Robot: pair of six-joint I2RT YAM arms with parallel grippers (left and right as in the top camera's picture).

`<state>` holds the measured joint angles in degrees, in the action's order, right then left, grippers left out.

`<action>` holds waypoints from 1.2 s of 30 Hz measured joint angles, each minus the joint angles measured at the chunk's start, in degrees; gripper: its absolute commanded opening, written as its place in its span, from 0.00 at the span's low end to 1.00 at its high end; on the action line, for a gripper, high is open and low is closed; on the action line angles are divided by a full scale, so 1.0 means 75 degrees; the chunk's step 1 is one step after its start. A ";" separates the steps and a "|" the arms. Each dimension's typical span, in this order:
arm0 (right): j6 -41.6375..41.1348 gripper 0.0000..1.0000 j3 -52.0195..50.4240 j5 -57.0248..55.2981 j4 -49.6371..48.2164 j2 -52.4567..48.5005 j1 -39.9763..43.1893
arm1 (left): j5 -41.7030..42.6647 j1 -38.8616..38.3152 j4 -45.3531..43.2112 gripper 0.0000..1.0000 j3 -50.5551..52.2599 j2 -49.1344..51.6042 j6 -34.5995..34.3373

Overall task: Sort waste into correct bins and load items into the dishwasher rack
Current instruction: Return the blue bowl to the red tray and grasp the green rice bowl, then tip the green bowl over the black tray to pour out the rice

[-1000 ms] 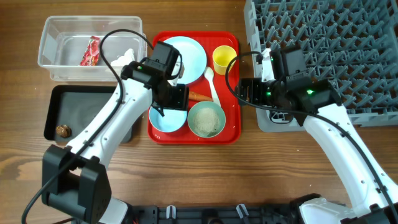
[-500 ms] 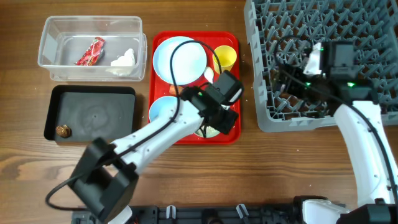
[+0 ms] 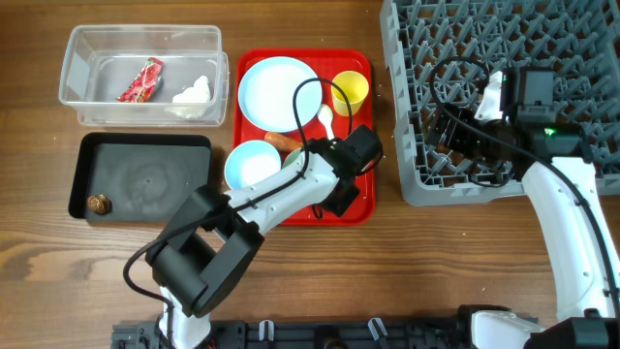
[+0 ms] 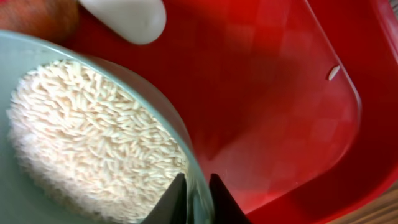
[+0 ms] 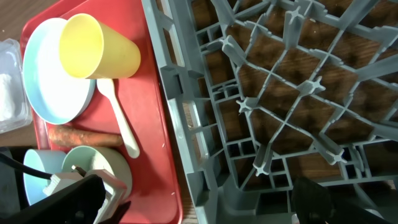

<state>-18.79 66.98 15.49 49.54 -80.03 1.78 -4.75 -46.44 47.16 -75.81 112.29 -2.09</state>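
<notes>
My left gripper (image 4: 196, 200) is shut on the rim of the pale green bowl (image 4: 93, 143), which is full of white rice and stands on the red tray (image 4: 273, 112). From overhead, the left arm covers most of that bowl. The carrot (image 3: 283, 142), white spoon (image 3: 326, 121), yellow cup (image 3: 350, 92), light blue plate (image 3: 281, 92) and light blue bowl (image 3: 254, 165) also sit on the tray. My right gripper (image 3: 463, 145) hangs open and empty over the front left corner of the grey dishwasher rack (image 3: 523, 48).
The clear tub (image 3: 70, 68) at the back left holds the red wrapper (image 3: 141, 79) and white tissue (image 3: 194, 93). The black tray (image 3: 145, 174) in front of it holds a brown lump (image 3: 96, 204). One rice grain (image 4: 334, 73) lies loose on the red tray.
My left arm swung from the light blue bowl to the pale green bowl, and its jaws closed on the rim. The right arm moved off the tray's edge to above the rack.
</notes>
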 measured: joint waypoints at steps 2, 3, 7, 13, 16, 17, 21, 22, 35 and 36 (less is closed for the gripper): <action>0.0000 1.00 0.0000 0.0000 0.0000 0.0000 -0.0003 | -0.0079 -0.0003 -0.0035 0.04 -0.0026 0.0003 0.0015; 0.0003 1.00 0.0000 0.0000 0.0000 0.0000 0.0000 | -0.0114 0.0000 -0.0035 0.04 -0.0038 0.0003 0.0015; 0.0000 1.00 0.0000 0.0000 -0.0003 0.0000 -0.0003 | -0.0181 -0.0003 0.0070 0.04 -0.0096 0.0003 0.0012; 0.0003 1.00 0.0000 0.0006 0.0009 0.0000 -0.0003 | 0.0411 -0.0239 0.1128 0.04 -0.1580 0.0017 -0.0522; 0.0003 1.00 0.0000 0.0017 0.0020 0.0000 0.0000 | 0.0848 -0.0388 0.1964 0.04 -0.2401 -0.0012 -0.0688; 0.0003 1.00 0.0000 0.0017 0.0020 0.0000 -0.0003 | 0.0915 -0.0356 0.2264 0.04 -0.2643 -0.0064 -0.0758; 0.0061 1.00 0.0000 0.0017 0.0058 0.0000 -0.0003 | 0.1163 0.1107 0.2900 0.04 -0.3107 -0.0973 -0.1276; 0.0111 1.00 0.0000 0.0017 0.0076 0.0000 -0.0003 | 0.1291 0.1749 0.3104 0.04 -0.3136 -0.1166 -0.1376; 0.0347 0.99 0.0000 0.0020 0.0201 0.0000 -0.0003 | 0.4334 0.8314 0.1728 0.04 -0.0475 -0.1463 -0.0565; 0.0344 1.00 0.0000 0.0020 0.0213 0.0000 -0.0003 | 0.4538 0.8451 0.1486 0.04 -0.0248 -0.1457 -0.0554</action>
<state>-16.21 66.98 15.64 51.13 -80.03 1.76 29.28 16.95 58.30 -77.67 101.36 -6.24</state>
